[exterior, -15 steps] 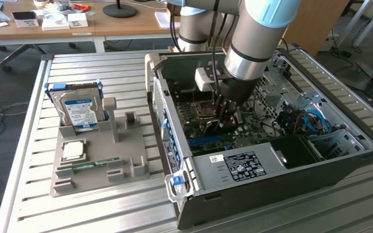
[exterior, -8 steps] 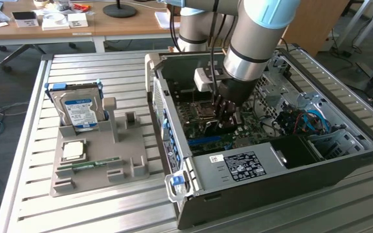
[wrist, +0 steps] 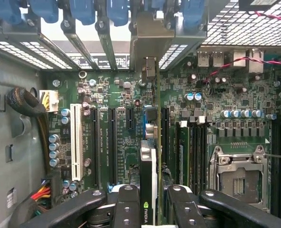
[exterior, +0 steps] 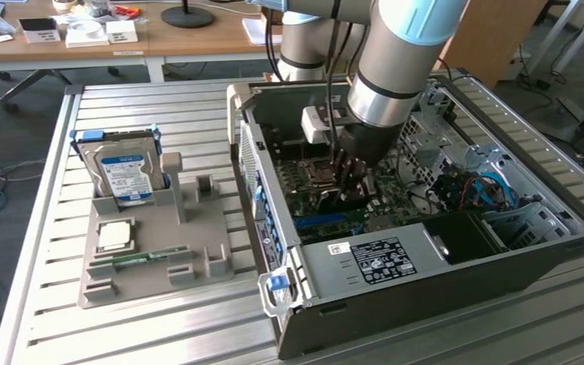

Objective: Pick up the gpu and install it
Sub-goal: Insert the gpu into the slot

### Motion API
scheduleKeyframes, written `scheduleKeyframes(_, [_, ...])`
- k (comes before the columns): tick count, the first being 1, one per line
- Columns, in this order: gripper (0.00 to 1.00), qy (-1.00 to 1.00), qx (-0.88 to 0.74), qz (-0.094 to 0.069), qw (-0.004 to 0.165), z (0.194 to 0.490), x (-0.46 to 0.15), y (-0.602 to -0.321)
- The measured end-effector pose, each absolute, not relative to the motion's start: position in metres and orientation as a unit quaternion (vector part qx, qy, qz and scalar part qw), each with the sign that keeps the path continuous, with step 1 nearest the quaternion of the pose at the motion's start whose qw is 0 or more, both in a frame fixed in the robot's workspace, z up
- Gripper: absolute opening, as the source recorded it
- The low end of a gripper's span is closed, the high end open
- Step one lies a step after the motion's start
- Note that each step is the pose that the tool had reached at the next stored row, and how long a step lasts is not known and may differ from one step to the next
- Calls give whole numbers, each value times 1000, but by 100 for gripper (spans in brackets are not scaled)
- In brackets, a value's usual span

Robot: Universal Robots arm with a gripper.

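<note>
My gripper [exterior: 354,176] reaches down into the open computer case [exterior: 414,293], over the motherboard [wrist: 121,128]. It is shut on the gpu [wrist: 148,164], which I see edge-on in the wrist view: a black cooler with a logo and a thin green board beside it. The black fingers [wrist: 126,205] press on both faces of the card. The gpu's metal end bracket [wrist: 152,45] stands against the case's rear slot openings. The card hangs upright over the blue expansion slot [wrist: 146,121]; whether its edge touches the slot I cannot tell. In the exterior view the gpu [exterior: 344,201] shows as a dark shape below the fingers.
A CPU socket [wrist: 238,176] lies beside the card. The power supply [exterior: 373,262] fills the case's near end. On the exterior view's left, a grey holder [exterior: 201,262] carries a blue-labelled hard drive [exterior: 125,171], a chip [exterior: 115,236] and a RAM stick [exterior: 140,258].
</note>
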State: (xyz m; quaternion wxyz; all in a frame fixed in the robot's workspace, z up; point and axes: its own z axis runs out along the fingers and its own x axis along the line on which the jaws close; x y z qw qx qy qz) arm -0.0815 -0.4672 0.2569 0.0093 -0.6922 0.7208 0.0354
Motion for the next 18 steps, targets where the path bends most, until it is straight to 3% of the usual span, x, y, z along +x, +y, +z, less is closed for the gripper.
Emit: scheduleKeyframes(18, [27,724,-689,35,9,256,-85,-469])
